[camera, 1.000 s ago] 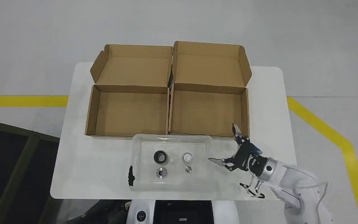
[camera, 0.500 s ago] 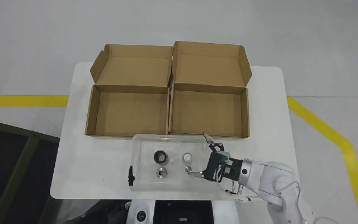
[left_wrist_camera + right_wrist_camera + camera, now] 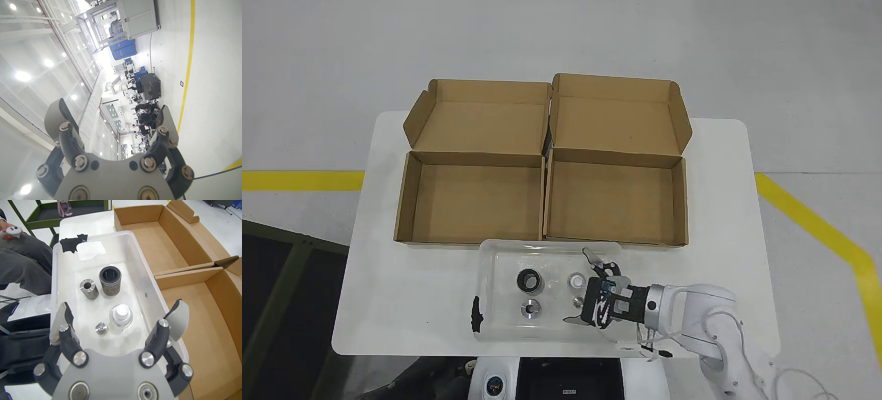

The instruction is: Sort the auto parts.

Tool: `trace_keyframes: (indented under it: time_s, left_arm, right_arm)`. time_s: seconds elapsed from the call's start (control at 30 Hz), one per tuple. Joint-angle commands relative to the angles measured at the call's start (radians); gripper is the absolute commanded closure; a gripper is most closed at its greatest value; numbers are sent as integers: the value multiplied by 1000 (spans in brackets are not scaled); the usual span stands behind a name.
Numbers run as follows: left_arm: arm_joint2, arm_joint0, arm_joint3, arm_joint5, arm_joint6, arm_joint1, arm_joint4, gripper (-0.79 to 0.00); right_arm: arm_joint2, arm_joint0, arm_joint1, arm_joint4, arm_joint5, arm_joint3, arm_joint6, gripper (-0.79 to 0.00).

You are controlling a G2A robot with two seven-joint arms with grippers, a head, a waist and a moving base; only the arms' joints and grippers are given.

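Right hand (image 3: 577,287) has slid over the clear bin (image 3: 542,243), jaws spread.

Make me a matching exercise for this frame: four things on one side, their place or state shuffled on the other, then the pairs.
1. ball bushing
2. white-capped bottle
3. right claw
4. left claw

A. open, facing the hall
B. upright beside the small metal knob
C. open over the clear bin
D. upright beside the slotted steel sleeve

Pairs: 1-D, 2-B, 3-C, 4-A.
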Motion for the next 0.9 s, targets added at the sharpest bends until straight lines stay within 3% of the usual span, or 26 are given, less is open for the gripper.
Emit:
trace_keyframes:
  time_s: [0.0,0.4,0.6,0.77,0.87]
  left_arm:
    - [0,0,0,0,0,0,0,-785]
    - [0,0,0,0,0,0,0,-785]
    - [0,0,0,0,0,0,0,-785]
    - [0,0,0,0,0,0,0,-785]
    - [0,0,0,0,0,0,0,-785]
  right_arm:
    - [-8,8,1,8,4,8,9,-785]
    - [-43,49,9,15,46,55,57,-785]
    - [-53,63,13,13,59,74,65,-631]
    - [-55,70,18,18,68,81,66,-391]
    - [-57,74,20,17,72,86,67,-357]
